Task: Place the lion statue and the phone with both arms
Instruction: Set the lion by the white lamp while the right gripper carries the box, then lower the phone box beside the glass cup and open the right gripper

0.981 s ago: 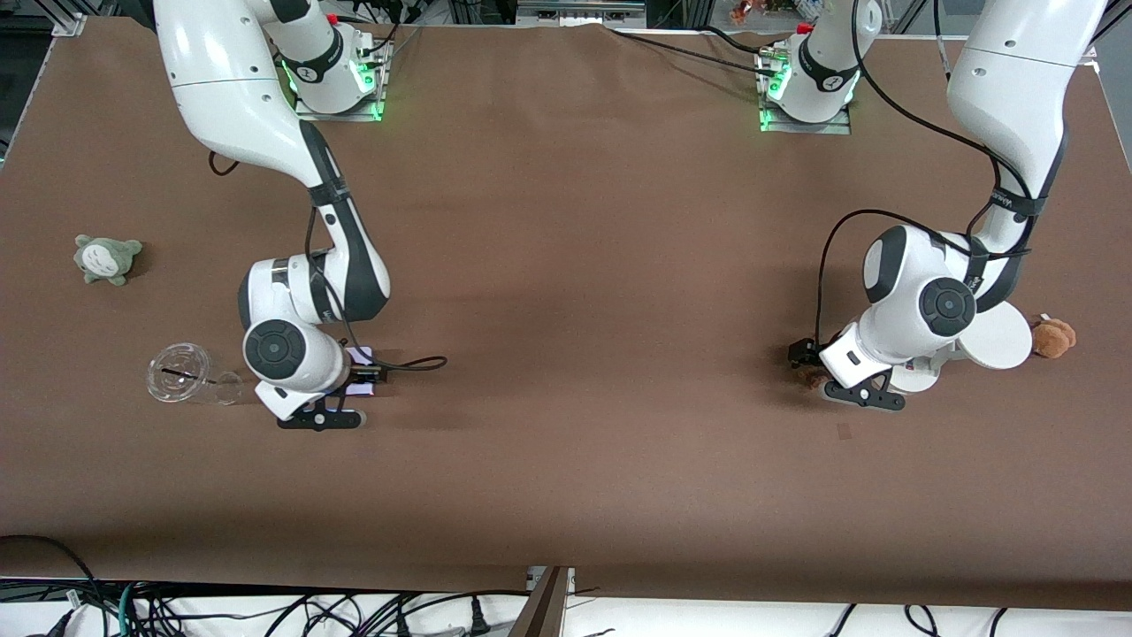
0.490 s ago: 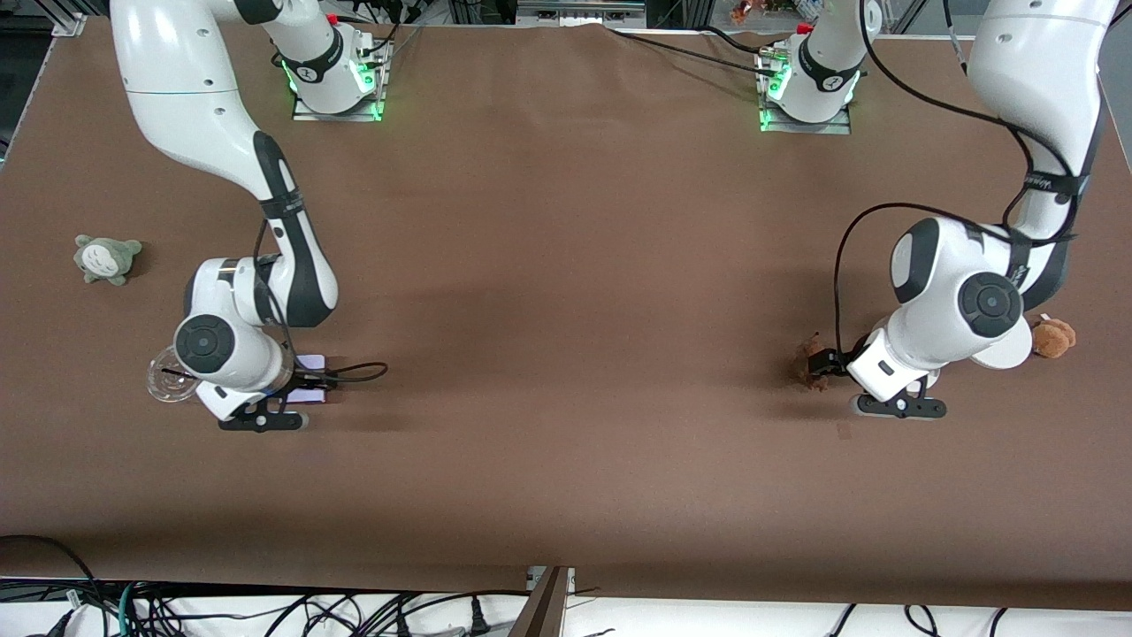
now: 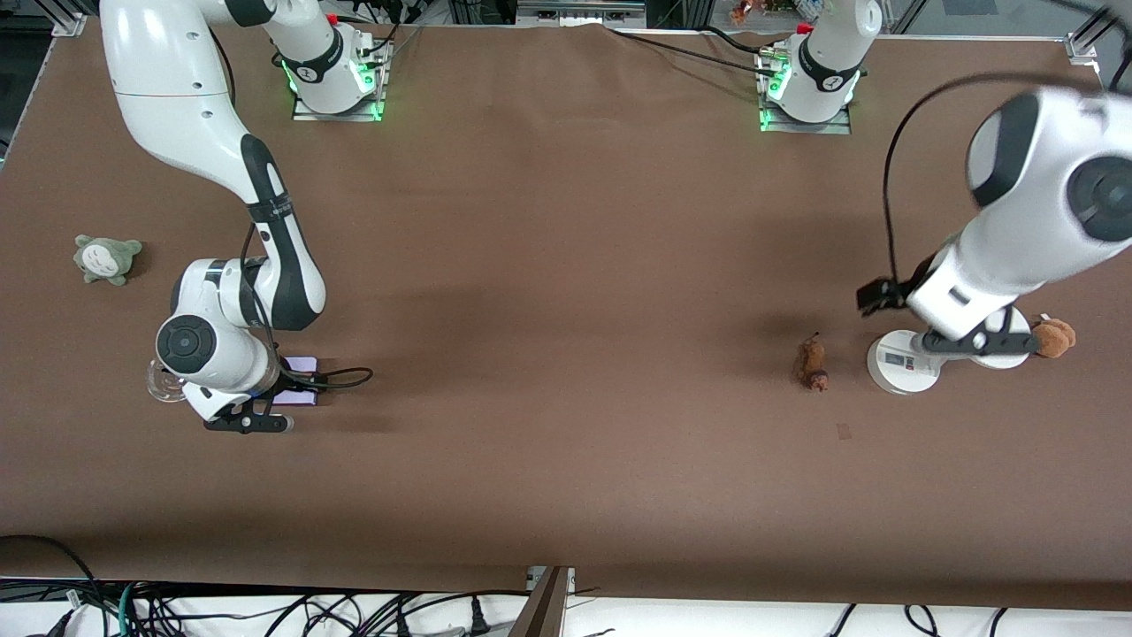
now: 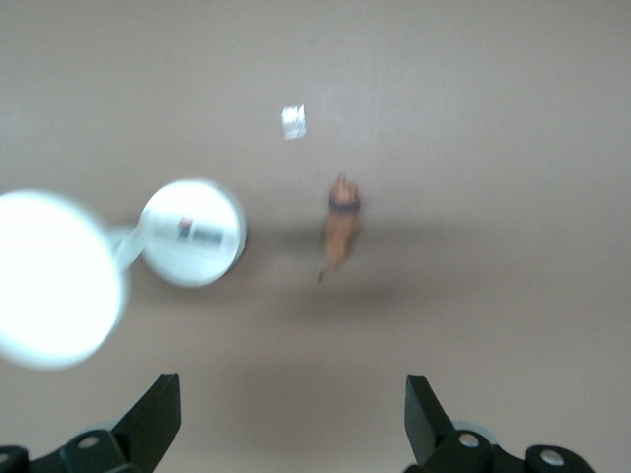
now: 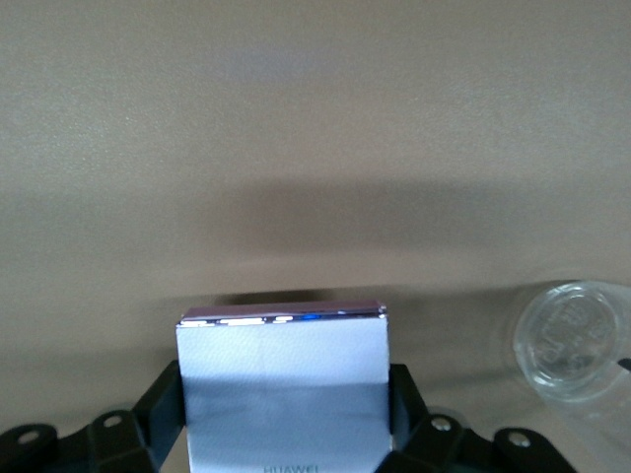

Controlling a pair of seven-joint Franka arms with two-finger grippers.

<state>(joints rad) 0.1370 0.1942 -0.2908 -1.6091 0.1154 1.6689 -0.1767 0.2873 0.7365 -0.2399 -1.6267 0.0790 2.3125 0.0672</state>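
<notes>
The right gripper (image 5: 286,434) clamps the phone (image 5: 283,384) at eight o'clock, above the table (image 3: 566,442) beside a clear cup (image 5: 577,340). At three o'clock, the lion statue (image 3: 812,361) lies beside the white stand (image 3: 902,363), under the wide-open left gripper (image 4: 291,414).

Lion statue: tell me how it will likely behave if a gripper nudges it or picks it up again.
The lion statue lies on its side on the cloth, small and narrow, so a nudge would probably slide or spin it. It looks rigid, likely light. Its thin tail tip may be fragile. The open left gripper hangs well above it.
</notes>
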